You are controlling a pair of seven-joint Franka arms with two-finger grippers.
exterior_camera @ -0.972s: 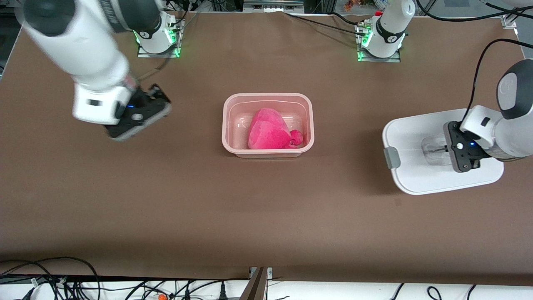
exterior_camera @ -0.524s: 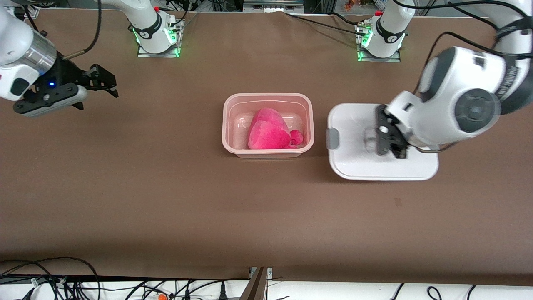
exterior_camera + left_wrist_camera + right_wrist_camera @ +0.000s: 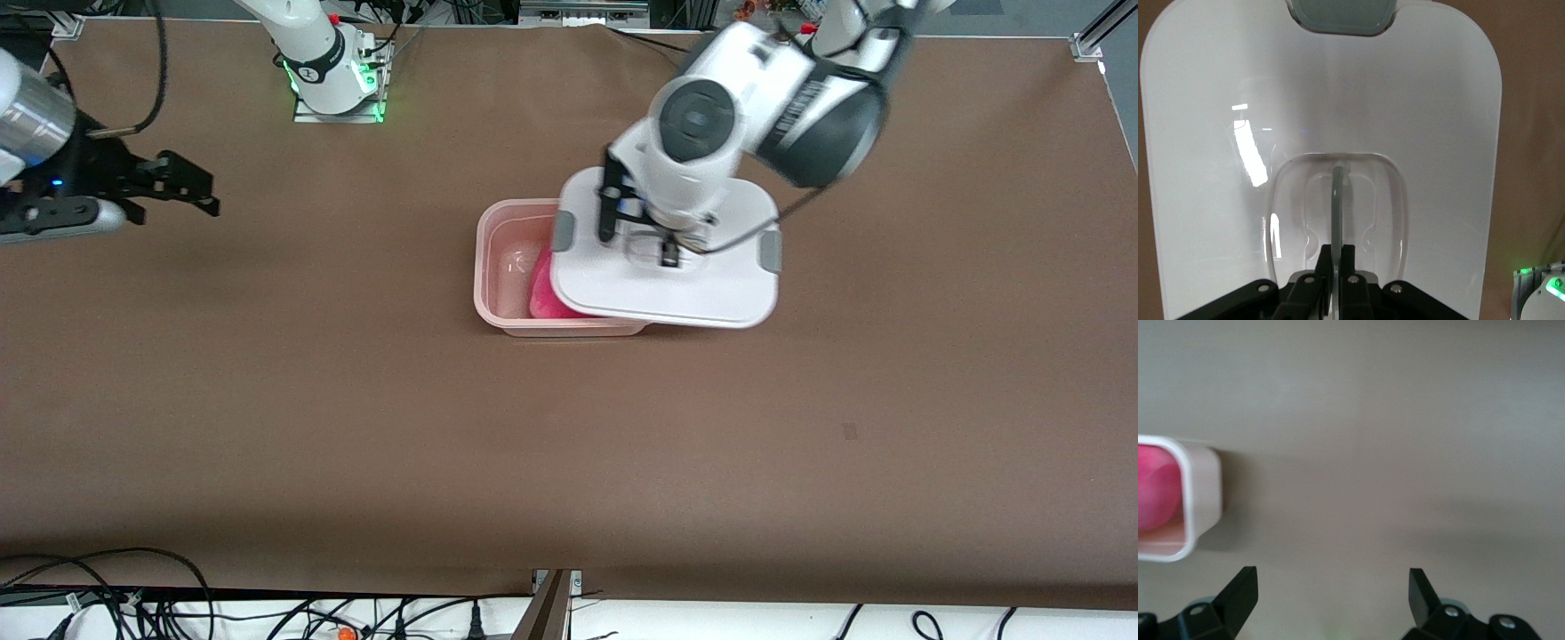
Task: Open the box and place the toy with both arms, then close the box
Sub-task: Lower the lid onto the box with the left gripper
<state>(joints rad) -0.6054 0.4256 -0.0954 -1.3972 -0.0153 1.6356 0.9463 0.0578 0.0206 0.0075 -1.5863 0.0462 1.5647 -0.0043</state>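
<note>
The pale pink box tub (image 3: 484,267) stands at the middle of the table with the hot-pink toy (image 3: 544,298) inside it. My left gripper (image 3: 662,249) is shut on the clear handle (image 3: 1337,200) of the white lid (image 3: 676,293), which hangs over the tub and covers most of it, shifted toward the left arm's end. In the left wrist view the lid (image 3: 1338,100) fills the frame, and the left gripper (image 3: 1338,257) pinches the thin handle. My right gripper (image 3: 191,191) waits open over bare table at the right arm's end. In its wrist view the right gripper (image 3: 1333,587) holds nothing; the tub (image 3: 1201,493) and toy (image 3: 1155,490) show at the edge.
The lid carries grey clips (image 3: 563,233) on both short ends. The right arm's base (image 3: 336,89) glows green at the table's back edge. Loose cables (image 3: 133,604) lie along the front edge. Brown table surface surrounds the tub on all sides.
The left arm has carried the lid from the left arm's end of the table to above the tub. The right gripper has drawn away toward its own end.
</note>
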